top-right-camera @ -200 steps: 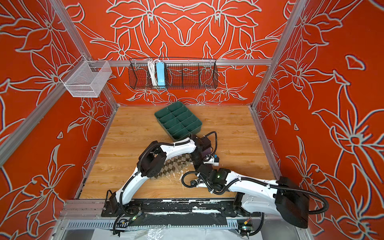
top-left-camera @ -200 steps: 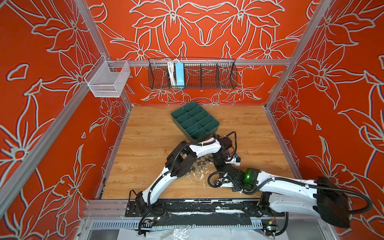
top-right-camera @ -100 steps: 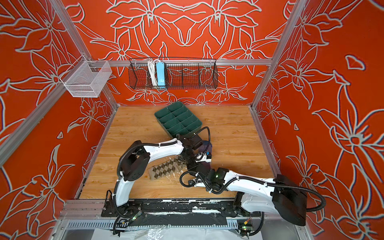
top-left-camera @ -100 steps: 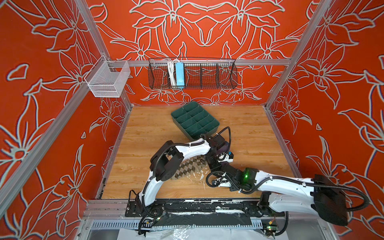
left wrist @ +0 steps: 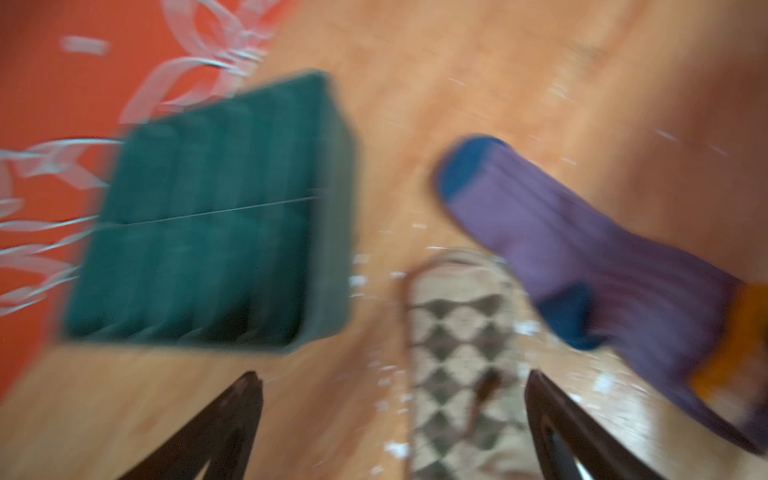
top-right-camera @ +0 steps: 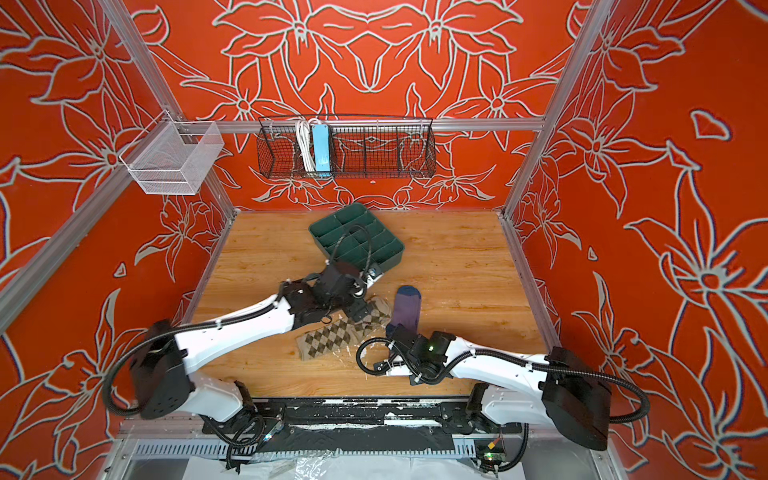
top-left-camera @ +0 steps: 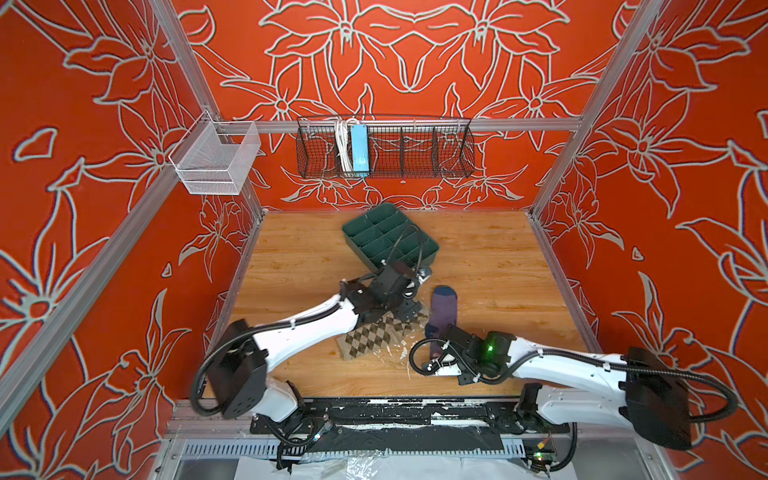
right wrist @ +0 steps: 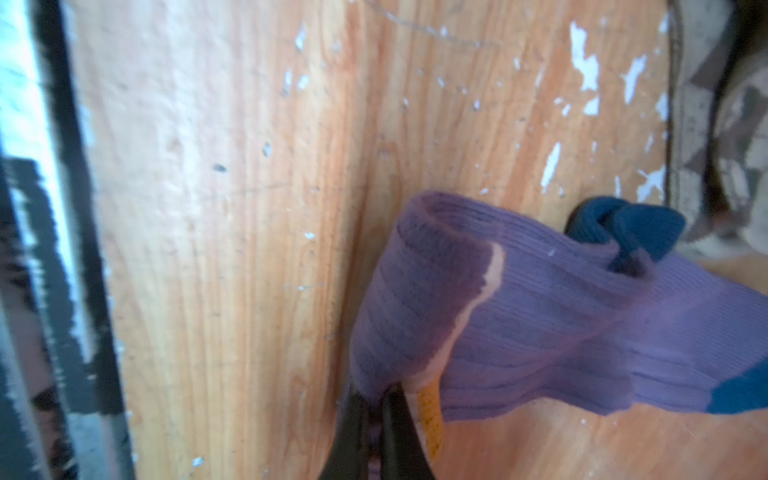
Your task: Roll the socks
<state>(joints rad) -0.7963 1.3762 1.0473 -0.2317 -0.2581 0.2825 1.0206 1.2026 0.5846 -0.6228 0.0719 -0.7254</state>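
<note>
One blurred view | left end effector (left wrist: 393, 374) apart | right end effector (right wrist: 376, 399) clamps purple sock (right wrist: 540, 324)

Beige argyle sock (top-left-camera: 376, 334) — flat, unrolled, diagonal on the wooden tabletop (top-left-camera: 498, 266). Purple sock (top-left-camera: 444, 309) just beside it — blue toe pointing rearward, yellow-orange cuff end lifted and curled over.

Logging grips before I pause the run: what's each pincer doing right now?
Left pincer: open, holding nothing, above the argyle sock.
Right pincer: shut on the purple sock at its cuff end.
</note>
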